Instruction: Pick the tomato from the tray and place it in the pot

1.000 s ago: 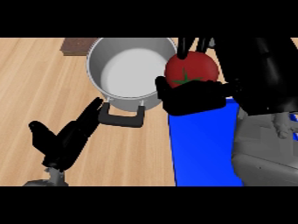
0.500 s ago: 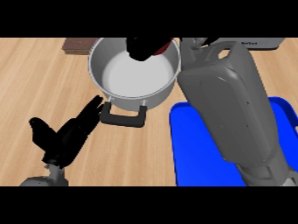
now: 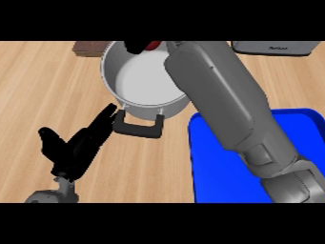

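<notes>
The grey pot with black handles stands on the wooden counter, its near handle toward me. My right forearm reaches across from the lower right to the pot's far rim. There my right hand is curled round the red tomato, of which only a sliver shows above the pot's far edge. The blue tray lies at the lower right, partly hidden by that arm. My left hand rests open at the lower left, fingers straight, their tips close to the pot's near handle.
A dark brown block sits behind the pot at the top left. A grey appliance shows at the top right edge. Bare wooden counter spreads to the left of the pot.
My right hand has carried the tomato from beside the pot's right rim up and over to its far rim. The forearm now covers much of the tray. The left hand has barely moved.
</notes>
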You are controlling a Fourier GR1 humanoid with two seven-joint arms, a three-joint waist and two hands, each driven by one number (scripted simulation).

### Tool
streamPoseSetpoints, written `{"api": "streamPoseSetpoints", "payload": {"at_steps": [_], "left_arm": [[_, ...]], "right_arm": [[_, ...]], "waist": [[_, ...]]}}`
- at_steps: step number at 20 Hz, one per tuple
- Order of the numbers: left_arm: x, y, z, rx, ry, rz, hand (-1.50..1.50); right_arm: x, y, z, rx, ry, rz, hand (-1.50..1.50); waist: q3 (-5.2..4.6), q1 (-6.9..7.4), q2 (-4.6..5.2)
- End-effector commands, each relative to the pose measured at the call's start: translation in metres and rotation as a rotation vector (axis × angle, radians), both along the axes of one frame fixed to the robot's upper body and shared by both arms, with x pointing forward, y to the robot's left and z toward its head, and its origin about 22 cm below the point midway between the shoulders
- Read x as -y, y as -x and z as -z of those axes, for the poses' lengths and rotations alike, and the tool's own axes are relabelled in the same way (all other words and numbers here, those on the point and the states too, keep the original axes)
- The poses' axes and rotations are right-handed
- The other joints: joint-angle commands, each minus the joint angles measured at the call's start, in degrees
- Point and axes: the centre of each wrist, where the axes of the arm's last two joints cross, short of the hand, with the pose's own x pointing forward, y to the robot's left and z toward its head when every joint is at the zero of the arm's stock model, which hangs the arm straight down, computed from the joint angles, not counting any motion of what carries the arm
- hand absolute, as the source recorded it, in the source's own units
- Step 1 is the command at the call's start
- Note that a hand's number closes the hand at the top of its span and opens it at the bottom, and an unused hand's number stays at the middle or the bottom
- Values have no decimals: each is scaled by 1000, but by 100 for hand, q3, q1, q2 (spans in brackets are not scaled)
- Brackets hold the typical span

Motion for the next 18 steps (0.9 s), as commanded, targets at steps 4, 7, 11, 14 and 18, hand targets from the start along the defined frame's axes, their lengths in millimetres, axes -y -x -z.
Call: {"api": "streamPoseSetpoints", "payload": {"at_steps": [4, 7, 11, 14, 18], "left_arm": [[18, -5, -2, 20, 15, 46, 0], [14, -8, 4, 18, -2, 48, 0], [18, -12, -9, 33, 0, 73, 0], [24, -11, -15, 36, -5, 97, 0], [32, -16, -11, 22, -1, 108, 0]], "right_arm": [[-7, -21, 28, -28, -74, -11, 150], [-9, -24, 34, -60, -80, -6, 150], [6, -31, 69, -118, -147, 72, 150], [14, -35, 69, -171, -282, 61, -150], [21, -36, 73, -134, -484, 41, -150]], "waist": [[-4, 225, 54], [-5, 242, 52], [-6, 429, 108], [2, 501, 149], [5, 605, 177]]}}
